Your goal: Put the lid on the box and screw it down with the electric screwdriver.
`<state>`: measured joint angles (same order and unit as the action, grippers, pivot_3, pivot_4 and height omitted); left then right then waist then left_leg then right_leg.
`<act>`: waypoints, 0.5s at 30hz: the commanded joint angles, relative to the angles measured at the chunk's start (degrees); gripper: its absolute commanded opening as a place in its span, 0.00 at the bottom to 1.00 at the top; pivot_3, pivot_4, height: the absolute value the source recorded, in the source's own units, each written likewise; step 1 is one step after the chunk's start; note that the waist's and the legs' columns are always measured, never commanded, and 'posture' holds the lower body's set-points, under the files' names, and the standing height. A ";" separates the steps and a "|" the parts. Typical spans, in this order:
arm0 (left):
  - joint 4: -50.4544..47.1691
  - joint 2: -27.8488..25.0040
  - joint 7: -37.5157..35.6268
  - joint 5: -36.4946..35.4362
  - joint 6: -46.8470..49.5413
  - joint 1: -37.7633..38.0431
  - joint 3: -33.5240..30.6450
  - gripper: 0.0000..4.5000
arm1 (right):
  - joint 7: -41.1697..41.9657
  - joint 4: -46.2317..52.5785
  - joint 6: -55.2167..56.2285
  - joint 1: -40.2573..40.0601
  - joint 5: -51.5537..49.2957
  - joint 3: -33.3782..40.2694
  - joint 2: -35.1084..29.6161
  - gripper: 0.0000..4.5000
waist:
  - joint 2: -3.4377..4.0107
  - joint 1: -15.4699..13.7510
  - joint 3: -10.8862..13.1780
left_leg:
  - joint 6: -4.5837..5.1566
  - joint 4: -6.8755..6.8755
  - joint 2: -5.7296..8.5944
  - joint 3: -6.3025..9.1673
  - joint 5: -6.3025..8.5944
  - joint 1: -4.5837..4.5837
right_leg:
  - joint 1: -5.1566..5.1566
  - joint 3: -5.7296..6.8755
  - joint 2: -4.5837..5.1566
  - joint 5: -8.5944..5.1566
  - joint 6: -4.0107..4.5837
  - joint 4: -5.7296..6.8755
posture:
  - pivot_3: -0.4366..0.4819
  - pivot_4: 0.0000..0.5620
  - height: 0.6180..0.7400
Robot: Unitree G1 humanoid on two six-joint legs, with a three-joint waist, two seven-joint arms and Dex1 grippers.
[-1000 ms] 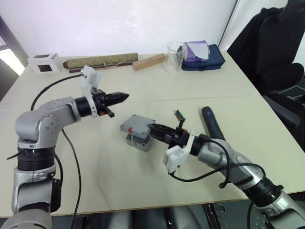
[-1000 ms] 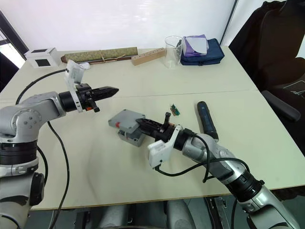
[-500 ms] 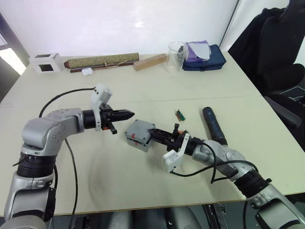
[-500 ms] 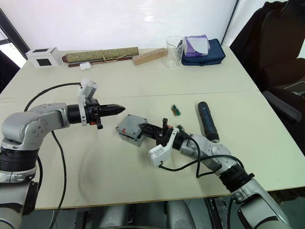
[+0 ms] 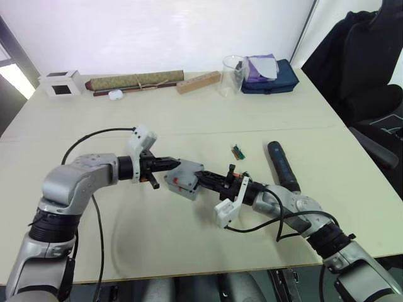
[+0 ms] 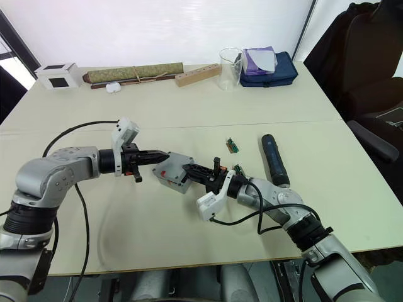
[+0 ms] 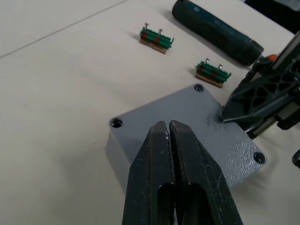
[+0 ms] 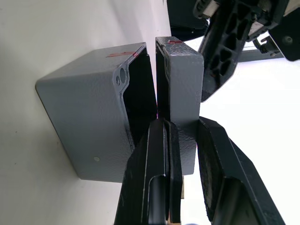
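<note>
Lid (image 8: 180, 89) edge above box (image 8: 89, 122) rim

arms: silver-grey | fingers (image 7: 185, 154): black | wrist mounts: white (black cables)

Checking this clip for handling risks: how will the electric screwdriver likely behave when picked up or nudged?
The electric screwdriver is a smooth round cylinder lying flat on the table, so a sideways nudge would probably roll it. It looks rigid. Its smooth body might slip between two narrow fingers.

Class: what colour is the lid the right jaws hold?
Grey, the lid shows best in the right wrist view.
</note>
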<state>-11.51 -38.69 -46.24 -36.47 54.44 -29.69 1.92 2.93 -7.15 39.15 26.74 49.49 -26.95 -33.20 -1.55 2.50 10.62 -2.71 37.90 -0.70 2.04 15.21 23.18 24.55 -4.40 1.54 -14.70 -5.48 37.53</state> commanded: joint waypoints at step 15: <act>-0.77 -1.11 -2.08 10.98 -7.12 3.52 10.41 0.00 | -0.12 0.70 0.42 -2.75 -0.03 0.86 -0.50 0.66 | 0.00 0.05 -0.04 | 0.08 -0.04 0.04 -0.03 0.05 -0.90 | -0.93 -0.05 0.00 -0.08 0.07 -0.05 | 0.48 0.27 1.00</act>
<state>-12.65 -39.47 -48.37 -27.86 46.84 -27.84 9.02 2.41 -7.32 39.32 24.82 49.14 -26.14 -33.26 -1.55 2.55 10.58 -2.62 37.80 -0.67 2.02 15.27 21.99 23.36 -4.45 1.52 -14.86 -5.29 37.41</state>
